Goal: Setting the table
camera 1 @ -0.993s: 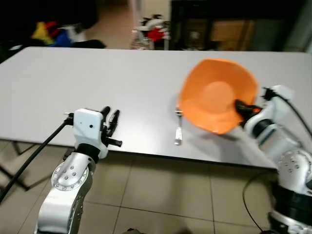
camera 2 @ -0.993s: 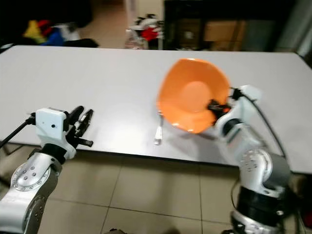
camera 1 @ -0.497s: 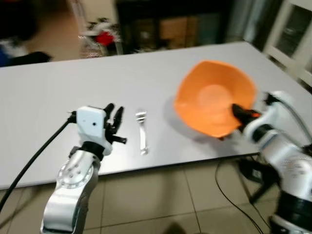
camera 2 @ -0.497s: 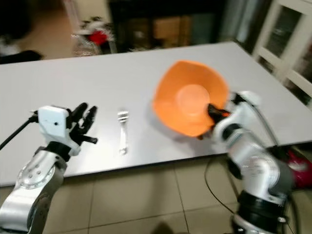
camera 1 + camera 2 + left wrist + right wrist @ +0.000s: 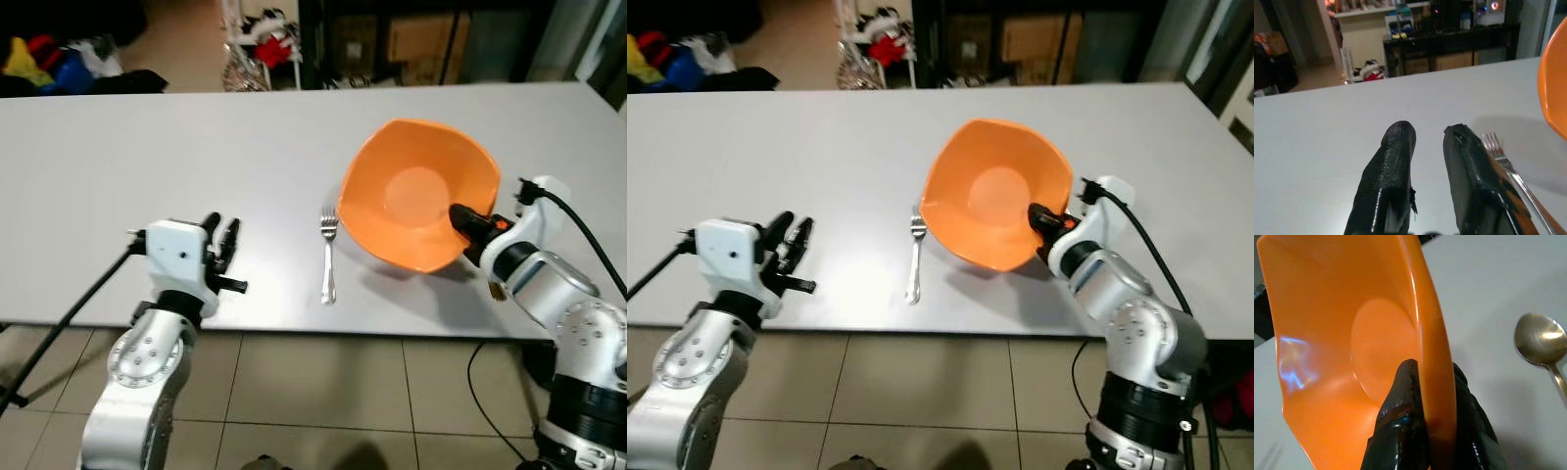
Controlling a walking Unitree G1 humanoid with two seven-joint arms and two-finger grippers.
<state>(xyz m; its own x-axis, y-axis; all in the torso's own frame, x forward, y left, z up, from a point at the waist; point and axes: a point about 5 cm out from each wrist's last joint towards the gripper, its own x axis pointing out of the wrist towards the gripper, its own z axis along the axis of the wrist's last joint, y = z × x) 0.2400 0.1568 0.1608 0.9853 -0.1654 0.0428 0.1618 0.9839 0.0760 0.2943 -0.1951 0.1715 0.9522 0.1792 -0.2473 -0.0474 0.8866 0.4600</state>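
Note:
My right gripper [image 5: 468,220] is shut on the rim of an orange bowl [image 5: 416,201], holding it tilted on edge just above the white table [image 5: 147,147]. The right wrist view has one finger inside the bowl [image 5: 1352,333] and one behind its rim. A silver fork [image 5: 328,257] lies on the table left of the bowl, tines pointing away from me. A spoon [image 5: 1540,340] lies on the table beyond the bowl's rim. My left gripper [image 5: 223,245] hovers near the table's front edge, left of the fork [image 5: 1508,171], fingers close together on nothing.
The table's near edge [image 5: 323,328] runs in front of me, with tiled floor [image 5: 323,401] below. Dark shelving [image 5: 421,39] and bright clutter [image 5: 260,29] stand beyond the far edge. A black cable [image 5: 69,313] trails from my left arm.
The whole view swung right and then back as the camera turned. The bowl has stayed in my right gripper, and both arms have kept their poses.

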